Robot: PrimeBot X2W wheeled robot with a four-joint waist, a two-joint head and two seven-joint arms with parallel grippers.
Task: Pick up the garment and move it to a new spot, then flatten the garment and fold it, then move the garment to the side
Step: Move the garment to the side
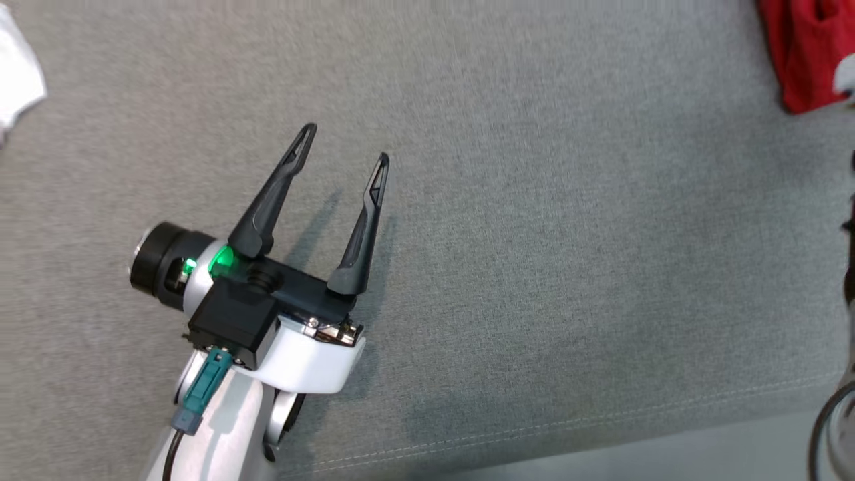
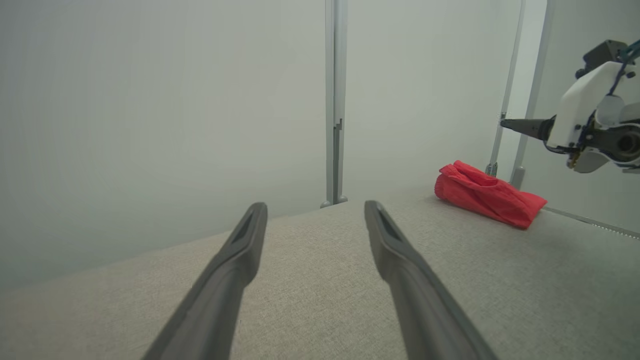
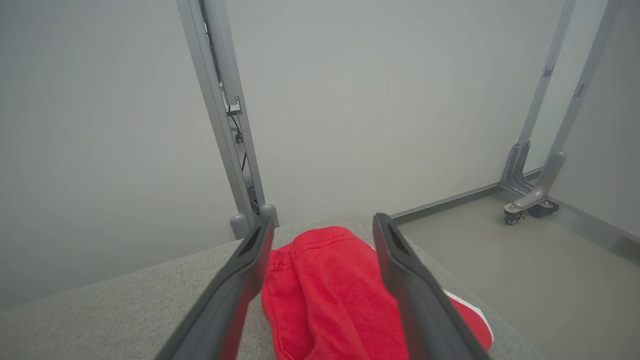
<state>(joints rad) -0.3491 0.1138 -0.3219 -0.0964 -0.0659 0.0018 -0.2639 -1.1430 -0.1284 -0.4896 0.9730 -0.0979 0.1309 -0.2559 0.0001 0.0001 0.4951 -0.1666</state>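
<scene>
The garment (image 1: pixel 808 53) is a red bundle, folded and lumpy, at the far right corner of the grey upholstered surface (image 1: pixel 534 234). In the right wrist view my right gripper (image 3: pixel 324 218) hovers over the garment (image 3: pixel 330 290), fingers spread wide, with the cloth lying on the surface below and between them. My left gripper (image 1: pixel 347 141) stands open over bare surface at the centre left, far from the garment. The left wrist view shows the left gripper (image 2: pixel 315 204) open and empty, the garment (image 2: pixel 487 195) off to the right, and my right arm's white wrist (image 2: pixel 585 110) above it.
A white cloth (image 1: pixel 17 73) lies at the surface's far left edge. A stitched seam (image 1: pixel 534 434) marks the front edge. Grey metal posts (image 2: pixel 335 100) stand behind the surface. Past the right edge the floor (image 3: pixel 550 270) drops away, with a wheeled frame foot (image 3: pixel 525 205).
</scene>
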